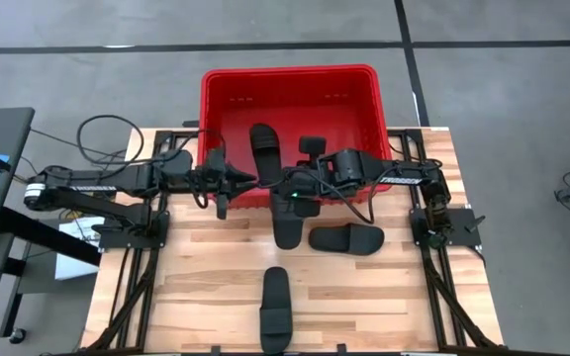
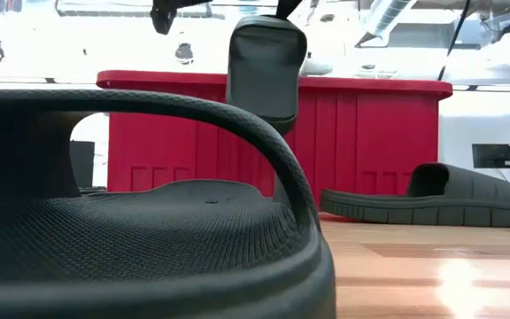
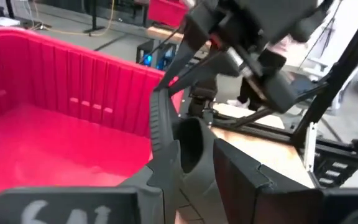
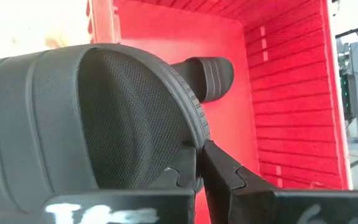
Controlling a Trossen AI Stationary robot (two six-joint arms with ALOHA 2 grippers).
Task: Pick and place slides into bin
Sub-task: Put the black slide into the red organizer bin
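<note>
Nearest slide [image 1: 275,309] is lying at the 6 o'clock edge of the table [image 1: 196,287], long axis 6–12. Crosswise slide [image 1: 346,238] is resting flat further in, toward 4 o'clock of the working point, long axis 3–9.

Held slide [image 1: 287,229] is hanging clear of the table just short of the bin's near wall. Its long axis is running roughly 6–12 in the overhead view. Right gripper [image 4: 199,155] is pressing together on its sole's rim and carrying it.

Left gripper [image 1: 240,182] is sitting at 9 o'clock of the held slide, close against it. Whether it is clasping the slide I cannot tell.

Bin [image 1: 290,73] is lying at 12 o'clock of the right gripper, immediately beyond. Binned slide [image 1: 263,148] is already lying inside, long axis 6–12. Judgement: the right arm is nearer, and the carry needs to run toward 12 over the rim.
</note>
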